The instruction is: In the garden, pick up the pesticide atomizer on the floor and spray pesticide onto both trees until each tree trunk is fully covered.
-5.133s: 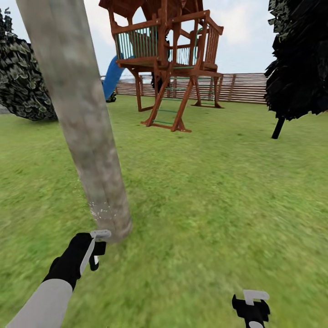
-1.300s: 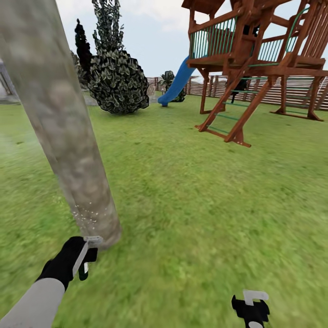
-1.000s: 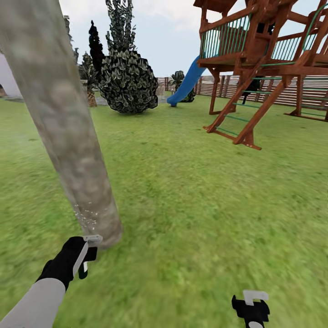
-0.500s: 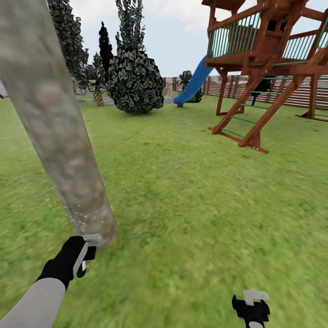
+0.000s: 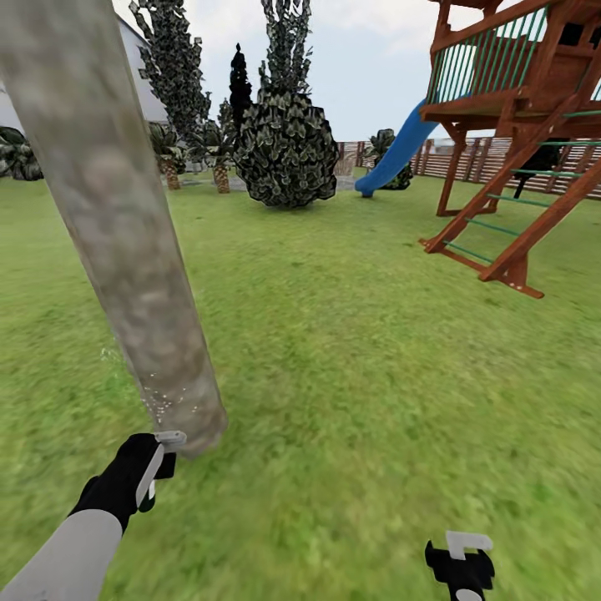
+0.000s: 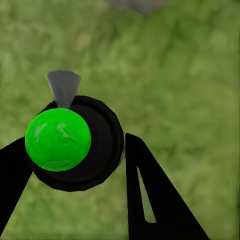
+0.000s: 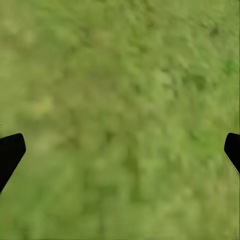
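The pesticide atomizer, one, sits clamped in my left gripper at lower left, beside the single tree trunk. My right gripper hangs spread apart over lawn. One wooden play tower, one blue slide.

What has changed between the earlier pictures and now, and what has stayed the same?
Mostly the camera: the view has swung left, so the wooden play tower and blue slide slid toward the right edge, and bushes and a house came in at the left. The left gripper stays shut on the pesticide atomizer at the foot of the tree trunk, where white spray specks persist. The right gripper stays low and open over the grass.
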